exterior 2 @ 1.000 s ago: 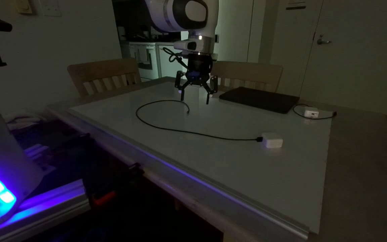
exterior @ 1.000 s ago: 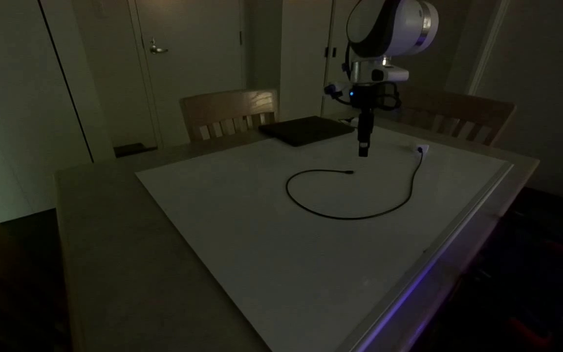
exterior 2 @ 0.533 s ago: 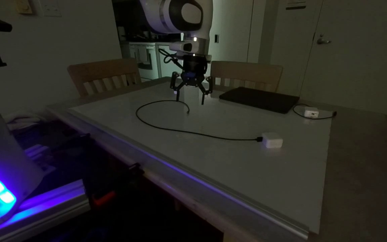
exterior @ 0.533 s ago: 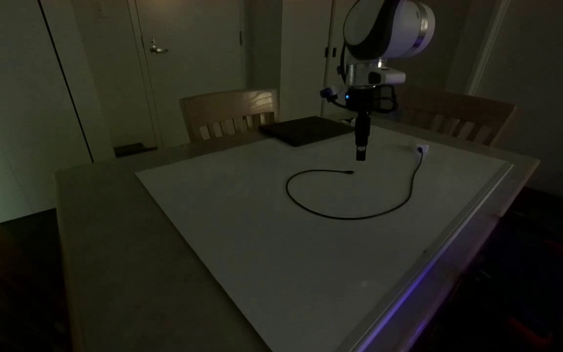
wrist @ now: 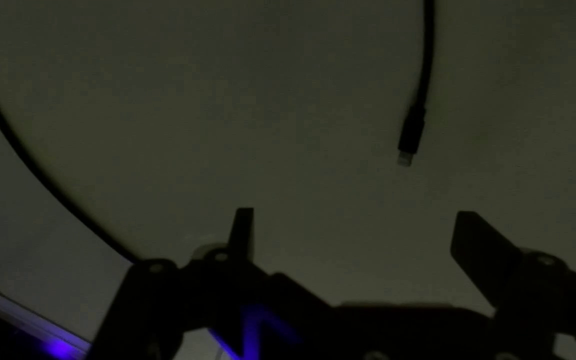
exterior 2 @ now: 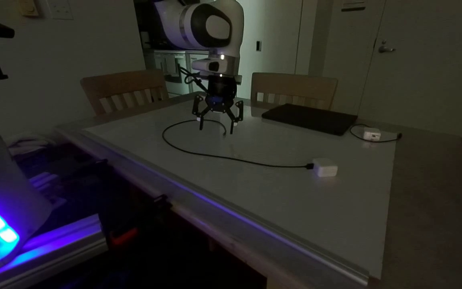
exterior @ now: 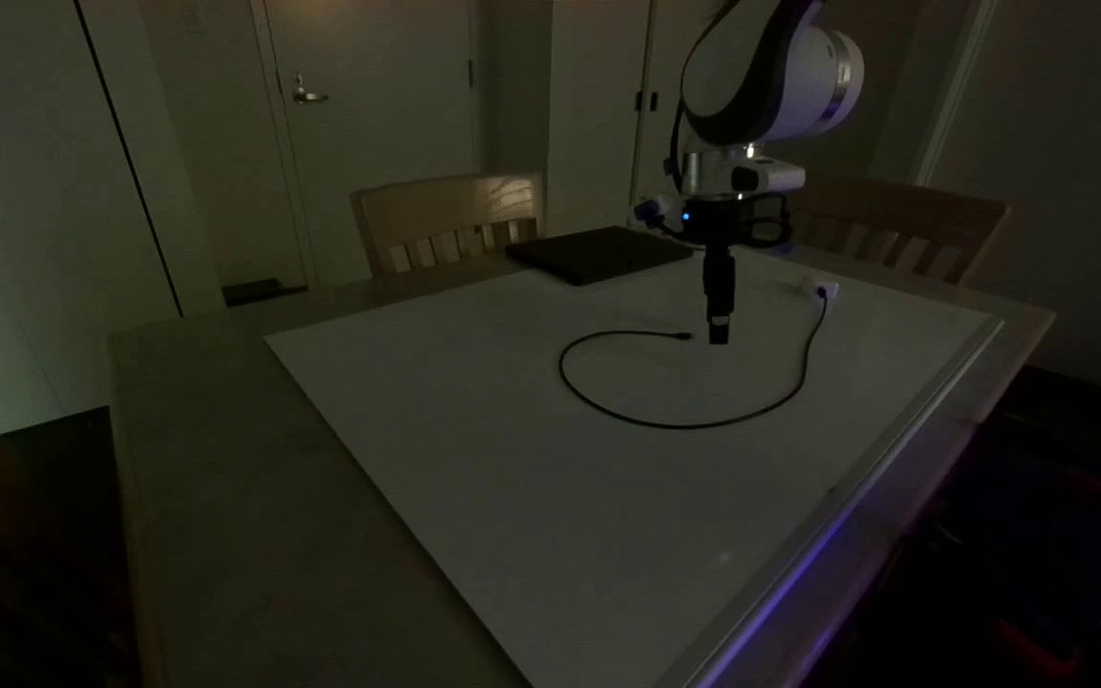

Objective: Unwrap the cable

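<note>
Gripper hung empty and spread wide, while the cable, likely light, bendy and best pinched just behind its plug, lay inside the edges of the white board.

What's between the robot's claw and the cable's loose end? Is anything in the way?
Nothing visible: in the wrist view, only the white board shows between the open gripper and the cable's loose end. The dark slab lies to one side.
</note>
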Available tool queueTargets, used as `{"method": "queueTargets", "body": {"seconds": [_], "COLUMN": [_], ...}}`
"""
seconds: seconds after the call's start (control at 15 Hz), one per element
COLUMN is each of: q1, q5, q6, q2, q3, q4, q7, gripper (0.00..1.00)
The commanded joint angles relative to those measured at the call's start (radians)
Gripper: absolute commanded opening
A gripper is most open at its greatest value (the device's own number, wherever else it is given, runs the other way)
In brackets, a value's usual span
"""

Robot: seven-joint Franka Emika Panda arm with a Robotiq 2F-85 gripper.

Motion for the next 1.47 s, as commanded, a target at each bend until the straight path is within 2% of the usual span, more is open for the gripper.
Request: {"method": "queueTargets", "body": {"seconds": [0.0,0.4,0.73,0.8,0.87,0.93,1.0,1.2,1.4], "q1": [0.013,0.044,0.045,0.045,0.045,0.044,0.044,0.038,0.029], "q5": [-0.064,-0.156,-0.146,-0.143,-0.141,-0.139,-0.138,-0.135,-0.129], "q6": [0.099,0.226,0.286,0.292,0.299,0.305,0.302,0.292,0.277], "q2": [-0.003,-0.001,0.002,-0.001,0.000,0.002,0.003,0.011,0.024], "q3": [0.003,0.002,0.007,0.006,0.006,0.005,0.004,0.002,0.003], "q4": [-0.054,-0.088,-0.092,-0.096,-0.096,-0.094,-0.089,-0.066,-0.031], "q7": [-0.013,-0.042,-0.103,-0.112,-0.120,-0.127,-0.135,-0.154,-0.171], "gripper": [1.00,1.00,1.00,0.97,0.90,0.77,0.69,0.49,0.44]}}
